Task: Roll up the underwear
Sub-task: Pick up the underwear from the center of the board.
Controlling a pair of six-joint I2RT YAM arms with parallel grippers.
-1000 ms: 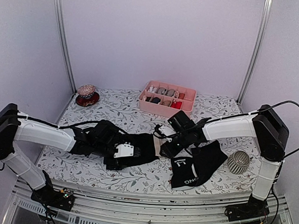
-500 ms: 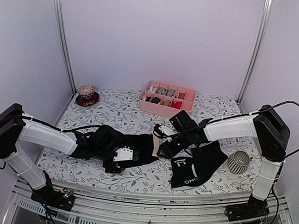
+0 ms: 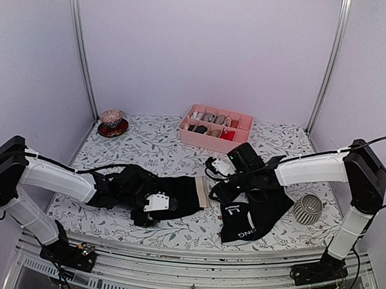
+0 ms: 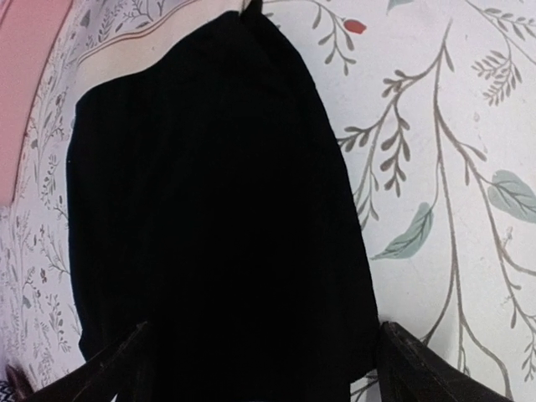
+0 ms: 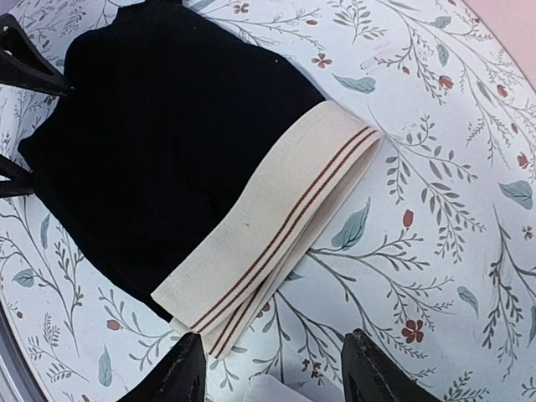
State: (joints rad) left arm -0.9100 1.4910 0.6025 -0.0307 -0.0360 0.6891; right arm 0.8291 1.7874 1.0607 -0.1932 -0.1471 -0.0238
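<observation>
Left gripper (image 4: 255, 368): down low at the left end of the beige-banded briefs. Its fingers are spread wide with the black cloth lying between them, not pinched.
Right gripper (image 5: 276, 373): fingers parted and empty, at the beige waistband (image 5: 276, 218).
Beige-banded briefs (image 3: 180, 193): flat on the table (image 3: 147, 142), about mid-table toward the near side. They are folded into a strip running left to right, with the waistband at the right end.
Lettered briefs (image 3: 247, 220): rumpled, just right of the first pair and near the front edge, white letters facing up.
Pink tray (image 3: 215, 127): on the far side, well apart from both pairs.
</observation>
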